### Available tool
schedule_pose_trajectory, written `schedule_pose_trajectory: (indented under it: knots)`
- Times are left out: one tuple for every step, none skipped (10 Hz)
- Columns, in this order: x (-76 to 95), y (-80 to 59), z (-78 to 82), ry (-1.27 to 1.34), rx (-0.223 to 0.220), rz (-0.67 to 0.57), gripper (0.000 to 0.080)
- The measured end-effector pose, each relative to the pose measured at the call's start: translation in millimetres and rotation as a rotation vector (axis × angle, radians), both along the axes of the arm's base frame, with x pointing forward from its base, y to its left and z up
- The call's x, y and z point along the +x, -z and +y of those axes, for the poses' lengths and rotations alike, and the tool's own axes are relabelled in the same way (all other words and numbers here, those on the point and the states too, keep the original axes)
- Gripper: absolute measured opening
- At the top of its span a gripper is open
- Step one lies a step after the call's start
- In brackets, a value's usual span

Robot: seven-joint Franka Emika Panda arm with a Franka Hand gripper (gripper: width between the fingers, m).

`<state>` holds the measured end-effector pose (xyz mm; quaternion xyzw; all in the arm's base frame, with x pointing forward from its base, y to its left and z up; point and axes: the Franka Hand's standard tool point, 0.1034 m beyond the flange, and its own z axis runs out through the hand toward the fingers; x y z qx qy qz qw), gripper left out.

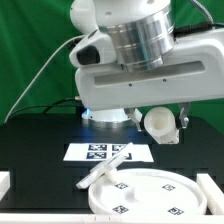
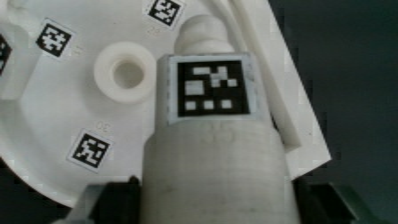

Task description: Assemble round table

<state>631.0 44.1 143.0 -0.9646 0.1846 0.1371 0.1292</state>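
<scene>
My gripper [image 2: 217, 200] is shut on the thick white cylindrical leg [image 2: 217, 130], which carries a black-and-white tag. The dark fingers [image 2: 111, 200] press on both of its sides. In the exterior view the gripper [image 1: 166, 122] holds the leg [image 1: 157, 123] in the air, above and behind the disc. The large rimmed round disc [image 1: 150, 198] lies flat at the table's front. In the wrist view the disc [image 2: 71, 100] shows its centre hole, and the leg's tip lies beside that hole. A long slim white part [image 1: 105, 168], perhaps the foot piece, lies slanted by the disc's far left rim.
The marker board [image 1: 100, 150] lies flat on the black table behind the disc. A white block [image 1: 5, 186] stands at the exterior view's left edge and another [image 1: 214, 190] at its right edge. A green backdrop stands behind the arm.
</scene>
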Motion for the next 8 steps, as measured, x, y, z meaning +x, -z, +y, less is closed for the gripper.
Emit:
schedule_pose_trajectory:
  knots:
    - [4.7,0.4,0.2,0.008,-0.01,-0.036,0.0406]
    - [16.9,-1.5,1.1,0.029,-0.038,-0.141,0.0406]
    - [17.2,-2.4,2.6,0.035,-0.067,-0.221,0.0406]
    - [7.3,-3.8,3.7,0.021,-0.106,-0.296,0.0406]
    - [-7.7,-7.5,-3.0,0.013,-0.146,-0.401,0.0406]
    - [-28.3,-11.4,-9.7,0.004,-0.174,-0.447,0.0406]
    - [-36.2,-15.9,-10.6,-0.015,-0.221,-0.544,0.0406]
    - [-39.0,-15.2,-4.3,-0.002,-0.239,-0.616,0.0406]
